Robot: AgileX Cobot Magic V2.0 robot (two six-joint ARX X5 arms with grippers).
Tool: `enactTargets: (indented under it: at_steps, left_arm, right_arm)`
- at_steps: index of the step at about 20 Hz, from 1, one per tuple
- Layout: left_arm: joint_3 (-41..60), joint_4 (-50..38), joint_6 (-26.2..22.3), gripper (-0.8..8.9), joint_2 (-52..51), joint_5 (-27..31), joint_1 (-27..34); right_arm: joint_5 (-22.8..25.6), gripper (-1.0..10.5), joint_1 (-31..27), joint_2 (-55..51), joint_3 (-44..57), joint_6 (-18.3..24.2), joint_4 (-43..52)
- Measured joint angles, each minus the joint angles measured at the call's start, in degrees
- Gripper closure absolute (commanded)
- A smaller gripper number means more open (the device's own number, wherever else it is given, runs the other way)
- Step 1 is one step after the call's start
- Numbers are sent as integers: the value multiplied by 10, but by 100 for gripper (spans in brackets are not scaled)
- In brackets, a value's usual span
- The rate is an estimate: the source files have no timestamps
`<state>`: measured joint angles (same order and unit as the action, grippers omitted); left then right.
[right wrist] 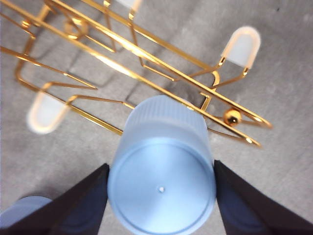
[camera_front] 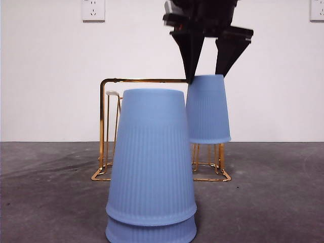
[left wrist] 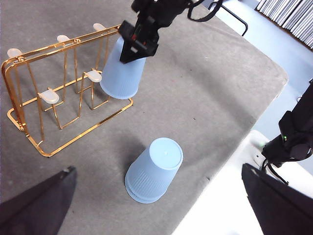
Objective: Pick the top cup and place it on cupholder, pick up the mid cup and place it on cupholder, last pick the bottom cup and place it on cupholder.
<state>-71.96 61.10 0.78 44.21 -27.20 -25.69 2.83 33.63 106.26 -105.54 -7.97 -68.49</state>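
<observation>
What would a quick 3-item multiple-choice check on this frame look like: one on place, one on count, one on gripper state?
1. Where is the lone upside-down blue ribbed plastic cup?
A. at one end of the gold wire cupholder
B. flat on the table
C. on the stack

2. How many cups remain in the blue stack on the table?
A. one
B. two
C. three

3. The right gripper is:
A. out of view
B. open, apart from everything
C. around that lone cup

Key: 1 A, the left wrist view shows it at the rack's end; 2 B, the front view shows two rims nested; 3 C, its jaws flank the cup's sides.
</observation>
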Motion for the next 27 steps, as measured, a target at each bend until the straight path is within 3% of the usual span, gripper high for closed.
enactTargets:
  at_steps: [6, 14, 17, 21, 27]
  left_arm:
    - [0, 0, 0, 252, 0, 0, 0]
    - [0, 0, -2, 251, 10, 0, 0]
    - [0, 0, -2, 251, 32, 1, -3]
    - [0, 0, -2, 250, 82, 10, -28]
    - [-17, 0, -3, 246, 176, 89, -104]
  right_arm:
    - [-2, 723, -3, 21, 0, -5, 6]
    - [-1, 395, -12, 21, 0, -9, 1]
    - [-1, 391, -14, 13, 0, -11, -23]
    - [-1, 391, -13, -76, 0, -9, -66]
    - [2, 391, -13, -252, 3, -8, -83]
